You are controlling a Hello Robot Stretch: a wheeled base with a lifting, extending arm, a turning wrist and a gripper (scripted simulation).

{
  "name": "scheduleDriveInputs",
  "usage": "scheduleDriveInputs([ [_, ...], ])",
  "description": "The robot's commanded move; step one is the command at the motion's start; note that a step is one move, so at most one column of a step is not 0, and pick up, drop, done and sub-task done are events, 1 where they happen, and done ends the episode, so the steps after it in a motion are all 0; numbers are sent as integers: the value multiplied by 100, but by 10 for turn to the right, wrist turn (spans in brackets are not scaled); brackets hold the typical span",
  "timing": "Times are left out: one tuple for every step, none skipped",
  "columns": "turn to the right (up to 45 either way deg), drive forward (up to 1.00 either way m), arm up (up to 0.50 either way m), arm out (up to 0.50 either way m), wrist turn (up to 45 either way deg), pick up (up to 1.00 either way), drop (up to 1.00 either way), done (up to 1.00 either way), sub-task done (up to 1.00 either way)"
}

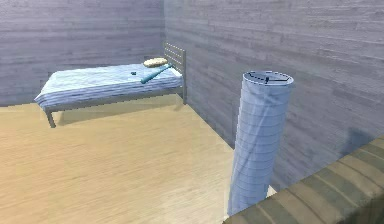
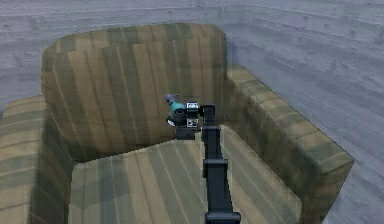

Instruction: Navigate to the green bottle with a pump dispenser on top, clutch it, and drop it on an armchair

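An olive-green striped armchair (image 2: 120, 100) takes up most of the arm side view, with its seat (image 2: 150, 185) low in the middle. The dark arm (image 2: 216, 175) rises over the seat. At its far end, my gripper (image 2: 180, 112) holds a small teal-green thing (image 2: 172, 100), which hangs above the seat in front of the backrest. Its shape is too small to tell a pump top. An edge of the armchair (image 1: 330, 195) shows in the forward view's bottom right corner.
A bed (image 1: 110, 85) with a pale blue cover and a pillow (image 1: 155, 63) stands against the far wall. A tall pale cylinder (image 1: 258, 140) rises close on the forward view's right, by the grey plank wall. Bare wooden floor (image 1: 110, 165) spreads between them.
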Motion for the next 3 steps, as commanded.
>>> scheduleDriveInputs([
  [0,0,-32,0,0,0,0,0,0],
  [0,0,0,0,0,0,100,0,0],
  [0,0,10,0,0,0,0,0,0],
])
